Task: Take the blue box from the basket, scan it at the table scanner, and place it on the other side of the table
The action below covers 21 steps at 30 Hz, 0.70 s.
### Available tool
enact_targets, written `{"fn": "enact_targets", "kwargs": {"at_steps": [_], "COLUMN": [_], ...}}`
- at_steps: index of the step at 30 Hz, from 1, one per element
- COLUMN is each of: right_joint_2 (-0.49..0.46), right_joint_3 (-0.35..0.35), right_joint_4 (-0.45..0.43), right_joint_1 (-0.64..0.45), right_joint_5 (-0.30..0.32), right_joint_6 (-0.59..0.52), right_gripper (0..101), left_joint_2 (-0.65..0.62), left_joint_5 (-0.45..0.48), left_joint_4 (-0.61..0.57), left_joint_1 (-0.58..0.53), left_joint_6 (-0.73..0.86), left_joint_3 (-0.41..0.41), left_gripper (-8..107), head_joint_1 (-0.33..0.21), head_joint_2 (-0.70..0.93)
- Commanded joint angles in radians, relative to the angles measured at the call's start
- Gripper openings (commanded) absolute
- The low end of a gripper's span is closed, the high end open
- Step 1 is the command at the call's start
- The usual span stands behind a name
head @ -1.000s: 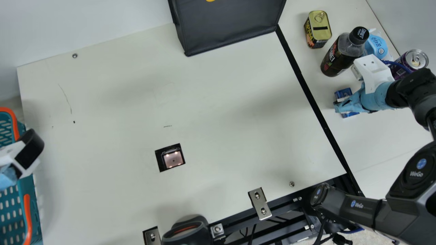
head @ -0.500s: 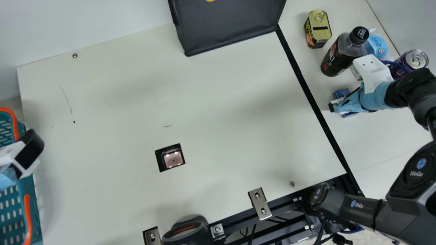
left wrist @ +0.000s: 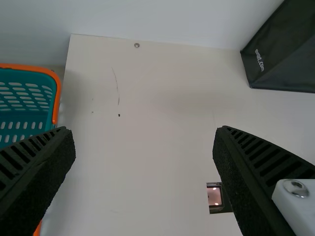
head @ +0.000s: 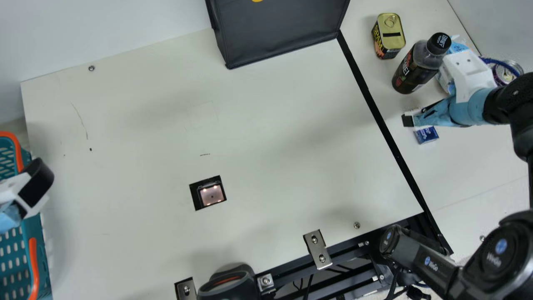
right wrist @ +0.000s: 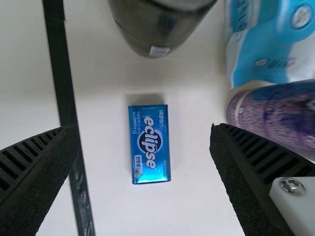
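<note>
On the table's right-hand part lies the small blue box [head: 426, 135], partly under my right gripper [head: 410, 120] in the main view. From the right wrist, the blue box [right wrist: 149, 144] lies flat and apart from the fingers of my right gripper [right wrist: 145, 147], which stand wide open around empty space above it. My left gripper [head: 9, 216] hangs over the teal basket [head: 35, 254] at the far left. In the left wrist view, my left gripper [left wrist: 144, 147] is open with nothing between its fingers. The table scanner [head: 211, 194] is a square window in the tabletop.
Near the right gripper stand a dark bottle [head: 416, 68], a blue-and-white pack [right wrist: 261, 59] and a purple can [right wrist: 275, 113]. A gold-topped tin [head: 389, 36] is farther back. A black bag [head: 279, 31] stands at the back edge, and a dark handheld device [head: 229, 285] at the front.
My right gripper has opened and let go of the blue box, then drawn back up and away, uncovering more of the box. The left arm has kept still.
</note>
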Motion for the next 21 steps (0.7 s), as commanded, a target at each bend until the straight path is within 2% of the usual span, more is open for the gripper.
{"fn": "enact_targets", "kwargs": {"at_steps": [1,11,21], "right_joint_2": [-0.046,-0.201,-0.262], "right_joint_3": [-0.033,-0.196,-0.373], "right_joint_4": [-0.014,-0.141,-0.292], "right_joint_1": [0.024,0.232,0.575], "right_joint_5": [0.050,0.222,0.346], "right_joint_6": [0.082,0.417,0.742], "right_gripper": [95,95,95], "left_joint_2": [0.000,0.000,0.000], "left_joint_5": [0.000,0.000,0.000], "left_joint_4": [0.000,0.000,0.000], "left_joint_1": [0.000,0.000,0.000], "left_joint_6": [0.000,0.000,0.000], "left_joint_3": [0.000,0.000,0.000], "left_gripper": [90,90,90], "head_joint_1": [-0.027,-0.027,-0.027], "head_joint_2": [-0.002,-0.002,-0.002]}}
